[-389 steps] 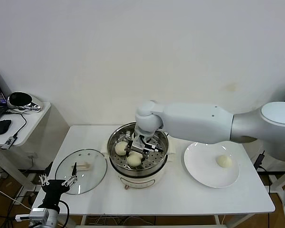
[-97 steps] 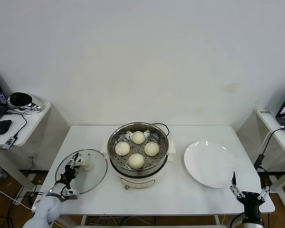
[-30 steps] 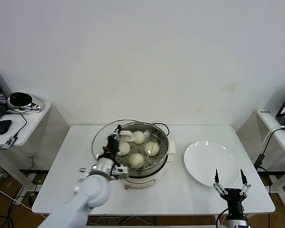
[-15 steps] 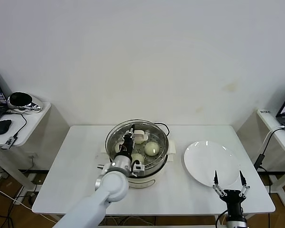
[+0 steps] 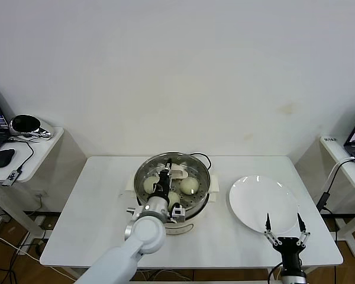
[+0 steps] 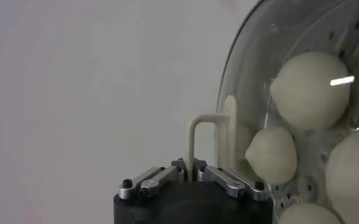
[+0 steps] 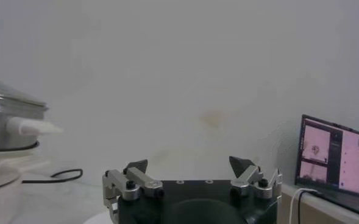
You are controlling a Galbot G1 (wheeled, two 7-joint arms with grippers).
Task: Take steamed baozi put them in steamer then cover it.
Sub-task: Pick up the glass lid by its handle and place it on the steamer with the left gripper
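The steamer (image 5: 196, 204), a shiny steel pot on a cream-white base, stands mid-table. My left gripper (image 5: 165, 179) is shut on the cream-white handle (image 5: 177, 172) of the cover, and the clear glass cover (image 5: 193, 173) lies over the pot. I cannot tell whether its rim rests on the pot. Three baozi (image 5: 189, 184) show through the glass; a fourth is hidden behind the handle. In the left wrist view my gripper (image 6: 189, 164) pinches the handle (image 6: 208, 122), with baozi (image 6: 310, 79) under the cover (image 6: 229, 73). My right gripper (image 5: 283, 220) waits open at the table's front right.
A flat white plate (image 5: 263, 204) lies right of the steamer. The black cord (image 5: 208, 158) runs behind the pot. A side table (image 5: 47, 142) with a mouse (image 5: 3, 157) stands at the left. In the right wrist view my gripper (image 7: 188, 163) faces the wall, with a laptop (image 7: 337, 152) at the right.
My left gripper picked the cover up from the table's left and carried it right, over the pot. The right arm left the steamer, and all baozi are in the pot.
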